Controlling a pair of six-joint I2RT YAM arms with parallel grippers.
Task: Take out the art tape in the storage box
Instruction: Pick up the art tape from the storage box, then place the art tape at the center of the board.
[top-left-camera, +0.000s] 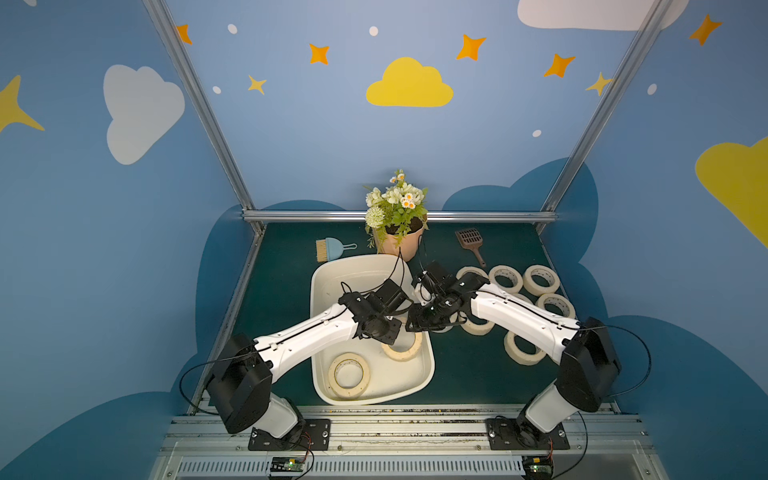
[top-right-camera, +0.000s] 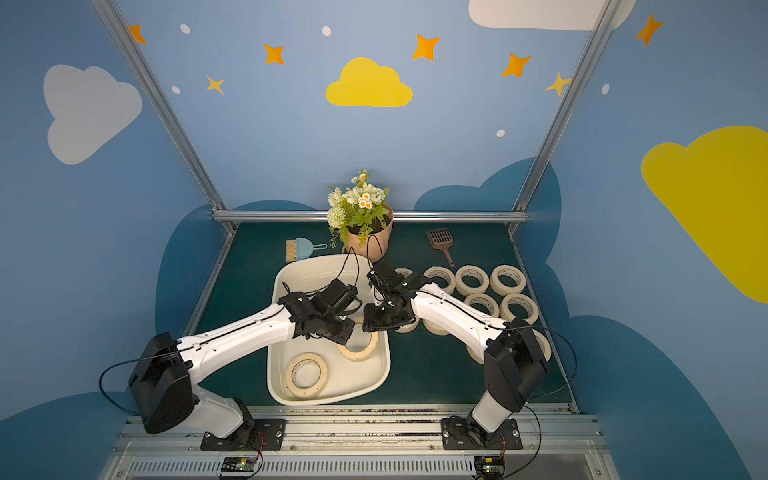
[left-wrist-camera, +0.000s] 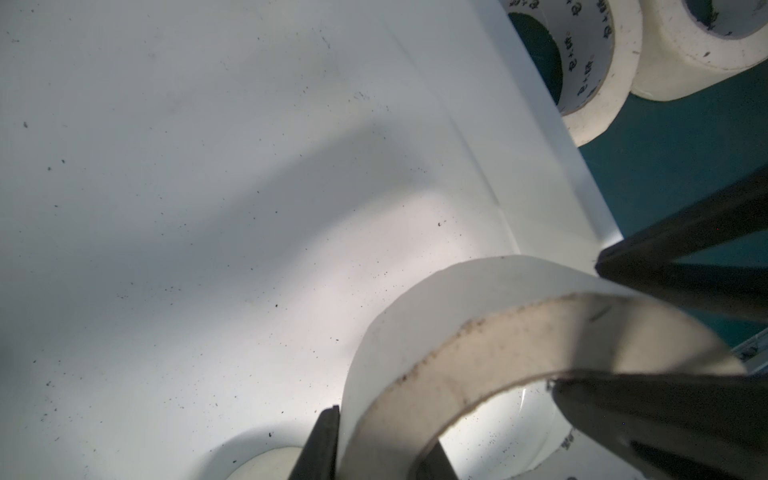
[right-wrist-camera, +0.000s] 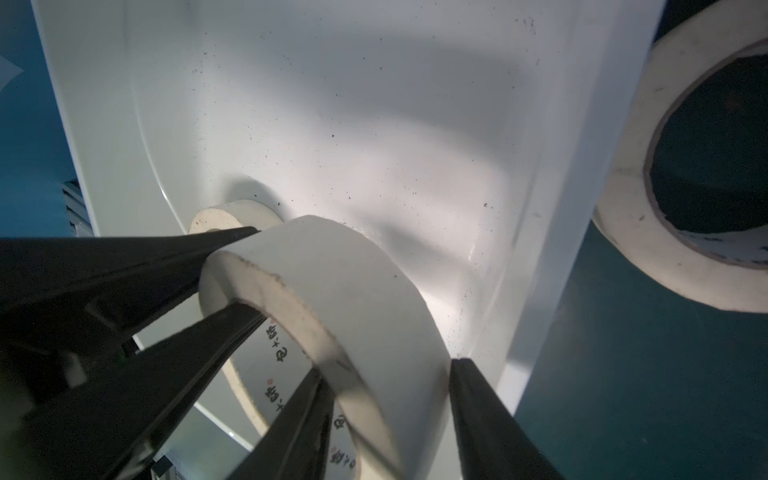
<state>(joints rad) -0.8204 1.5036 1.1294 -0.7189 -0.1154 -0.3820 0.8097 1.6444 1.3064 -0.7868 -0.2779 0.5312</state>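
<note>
Nearest, in storage box (top-left-camera: 390, 384): cream art tape roll (top-left-camera: 349, 391) flat on floor. Above box, second roll (right-wrist-camera: 345, 270), white printed core, tilted; left end effector (left-wrist-camera: 442, 395) clenched on wall, right end effector (right-wrist-camera: 386, 368) astride opposite wall, grip unclear. Farther right, more rolls (top-left-camera: 540, 292) on bench (top-left-camera: 282, 291).

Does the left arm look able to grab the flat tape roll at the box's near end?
Probably not yet: that flat roll lies uncovered, but the left gripper is shut on a second roll.
</note>
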